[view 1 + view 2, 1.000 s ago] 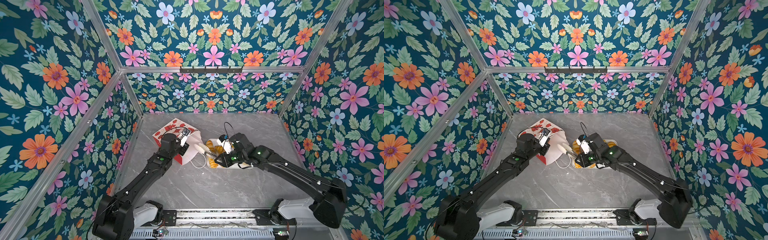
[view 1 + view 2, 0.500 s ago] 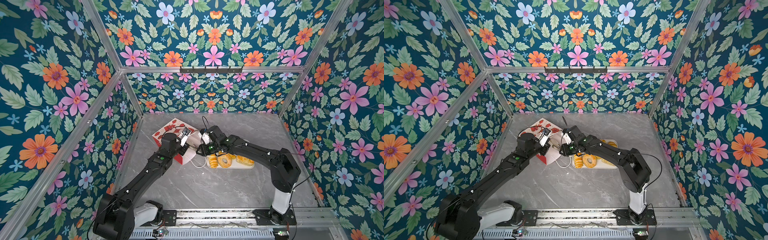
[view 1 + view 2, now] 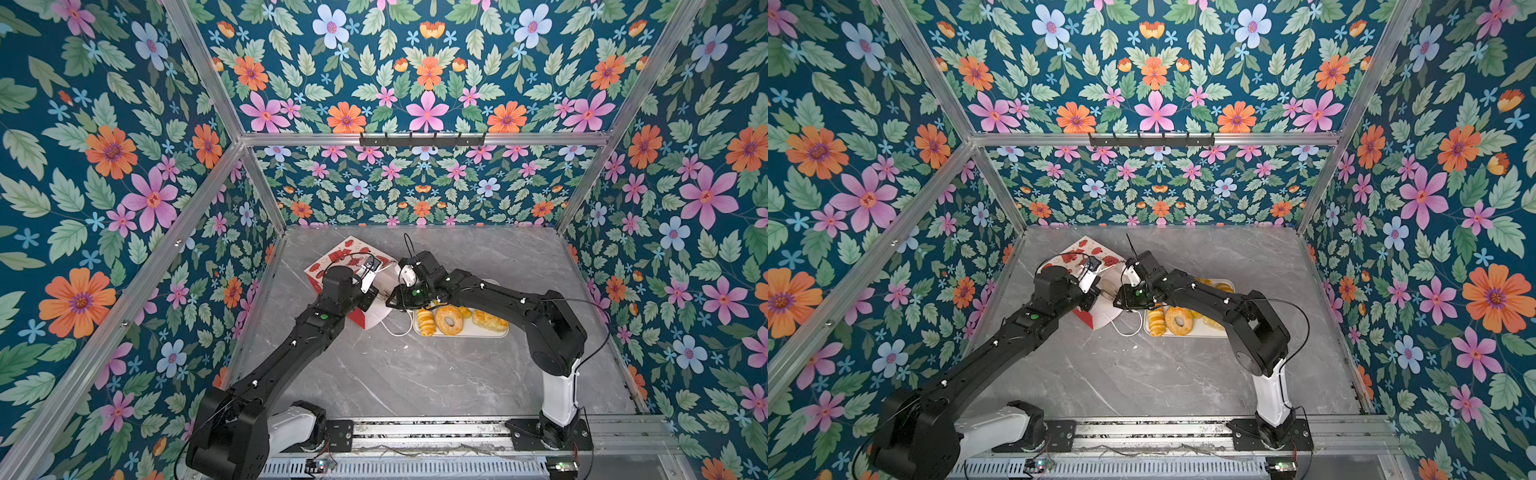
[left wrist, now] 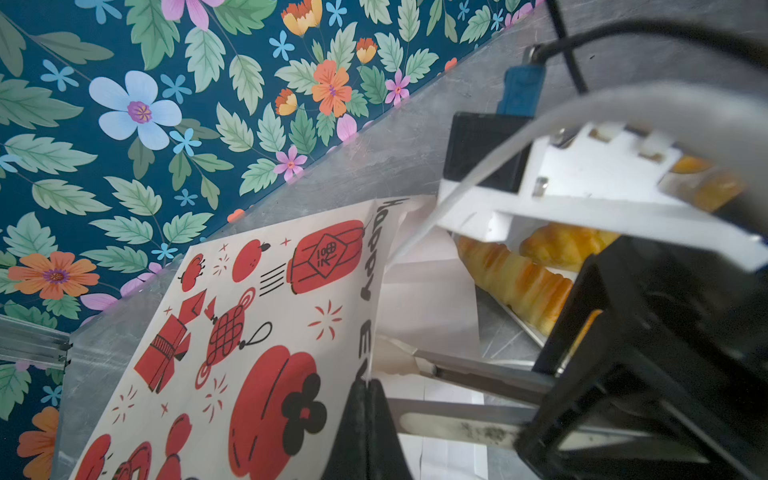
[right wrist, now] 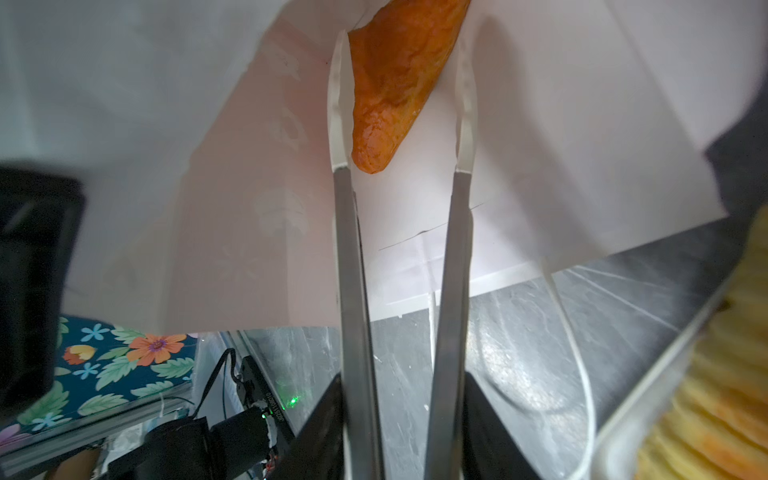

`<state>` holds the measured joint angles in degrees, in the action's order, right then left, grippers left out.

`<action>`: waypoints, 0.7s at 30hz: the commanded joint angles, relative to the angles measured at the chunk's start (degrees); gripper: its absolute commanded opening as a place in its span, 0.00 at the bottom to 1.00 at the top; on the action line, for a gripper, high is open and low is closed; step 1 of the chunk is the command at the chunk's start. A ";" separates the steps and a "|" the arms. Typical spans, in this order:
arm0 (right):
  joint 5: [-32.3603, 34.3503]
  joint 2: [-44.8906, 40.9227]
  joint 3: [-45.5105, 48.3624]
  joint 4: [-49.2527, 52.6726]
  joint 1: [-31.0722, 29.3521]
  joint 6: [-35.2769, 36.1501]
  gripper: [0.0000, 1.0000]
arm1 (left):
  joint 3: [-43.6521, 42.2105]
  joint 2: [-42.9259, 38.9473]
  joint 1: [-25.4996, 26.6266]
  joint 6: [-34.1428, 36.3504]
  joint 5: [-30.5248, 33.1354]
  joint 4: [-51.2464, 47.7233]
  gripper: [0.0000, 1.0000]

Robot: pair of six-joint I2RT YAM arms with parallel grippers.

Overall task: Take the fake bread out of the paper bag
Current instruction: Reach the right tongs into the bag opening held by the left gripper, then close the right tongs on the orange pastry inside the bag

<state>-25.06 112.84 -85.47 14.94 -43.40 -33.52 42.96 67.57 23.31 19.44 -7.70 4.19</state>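
Orange-brown on white paper: straddling the triangular pastry [image 5: 395, 83] deep inside the paper bag [image 4: 257, 332] with the right gripper [image 5: 401, 104], jaws parted to either side and not clenching it. Pinching the rim of the bag's mouth with the left gripper [image 4: 365, 392], jaws clenched on the paper, beside black lettering reading "Happy" and then "EV", the rest hidden. Reaching in across the white tray [image 3: 482, 332] loaded with a ring doughnut [image 3: 449, 320], a plaited loaf [image 4: 515, 282] and other golden fake bread [image 3: 488, 321], on the grey marbled table [image 3: 415, 382].

Just right of the paper bag [image 3: 340, 253], a tray [image 3: 471, 333] with pastries [image 3: 449, 320]; another pastry [image 5: 395, 83] inside the bag.
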 commanded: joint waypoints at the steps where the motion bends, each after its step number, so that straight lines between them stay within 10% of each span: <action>1: -1.92 0.49 -0.49 -3.40 0.03 -3.25 0.41 | 0.08 -0.16 -0.07 -0.02 -1.02 0.67 0.00; 21: -6.93 8.03 -5.50 -4.65 0.02 -9.65 0.37 | -0.17 0.04 -0.10 -0.02 -1.61 0.56 0.00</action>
<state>-30.72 120.36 -90.43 11.75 -43.40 -41.58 42.81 67.59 23.24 19.44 -7.97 3.99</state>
